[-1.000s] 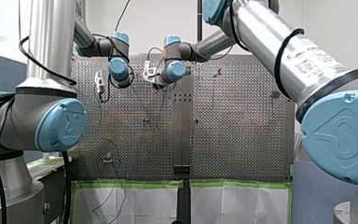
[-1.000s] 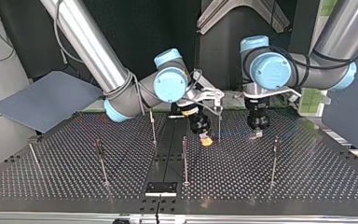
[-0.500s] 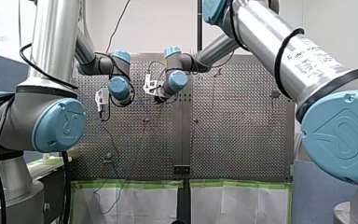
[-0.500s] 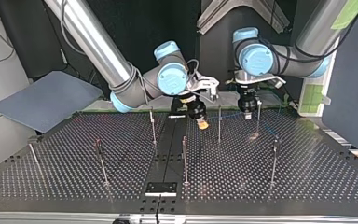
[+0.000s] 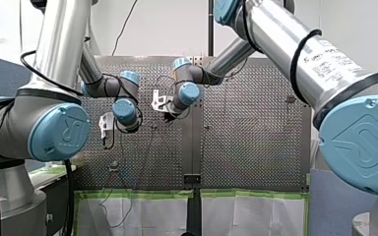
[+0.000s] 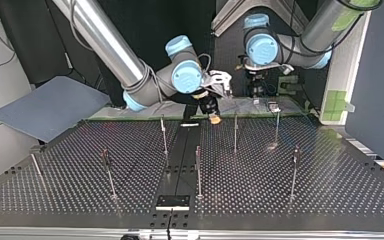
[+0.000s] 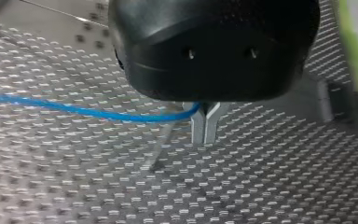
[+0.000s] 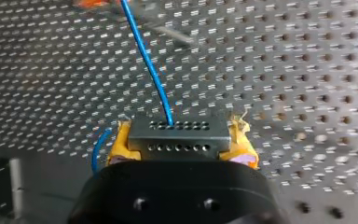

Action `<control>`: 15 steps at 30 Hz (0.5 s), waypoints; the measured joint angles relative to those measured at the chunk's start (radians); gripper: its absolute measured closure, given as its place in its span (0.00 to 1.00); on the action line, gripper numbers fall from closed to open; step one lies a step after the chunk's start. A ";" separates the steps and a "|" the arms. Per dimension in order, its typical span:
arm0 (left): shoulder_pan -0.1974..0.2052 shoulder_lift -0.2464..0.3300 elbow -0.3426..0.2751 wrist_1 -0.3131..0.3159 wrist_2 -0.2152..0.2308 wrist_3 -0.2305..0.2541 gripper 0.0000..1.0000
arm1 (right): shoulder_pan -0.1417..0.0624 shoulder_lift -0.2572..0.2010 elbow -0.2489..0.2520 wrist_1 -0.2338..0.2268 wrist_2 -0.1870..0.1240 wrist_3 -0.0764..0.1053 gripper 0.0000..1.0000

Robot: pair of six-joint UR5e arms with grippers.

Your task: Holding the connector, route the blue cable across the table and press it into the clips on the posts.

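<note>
A grey connector (image 8: 179,135) with rows of small holes sits between the yellow pads (image 8: 121,148) of my right gripper (image 8: 179,154), which is shut on it. The blue cable (image 8: 149,65) leaves the connector's top and runs ahead over the perforated table (image 8: 284,70). In the left wrist view my left gripper (image 7: 204,128) has its metal fingers shut on the blue cable (image 7: 74,110), which trails off to one side above the table. In the top view my right gripper (image 6: 213,119) hangs by the far middle posts, and my left gripper (image 6: 256,96) is raised over the far part of the table.
Several thin posts stand on the table (image 6: 330,190), among them ones at the middle (image 6: 198,170), far middle (image 6: 235,132) and the top view's right (image 6: 293,170). A grey panel (image 6: 50,107) leans at the top view's left. A black plate (image 6: 173,201) lies near the front edge.
Both arms have moved toward the top view's far edge. My left gripper has gone nearer the table's far edge, with the cable still in it.
</note>
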 joint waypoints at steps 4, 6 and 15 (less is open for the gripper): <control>-0.005 -0.012 -0.023 0.030 0.029 -0.003 1.00 | -0.006 0.000 0.042 -0.003 0.002 -0.003 1.00; -0.007 -0.019 -0.023 0.049 0.048 -0.005 1.00 | -0.011 0.001 0.058 -0.005 0.003 -0.003 1.00; 0.000 -0.065 0.031 0.086 0.094 -0.031 1.00 | -0.035 0.001 0.072 -0.075 -0.005 0.003 1.00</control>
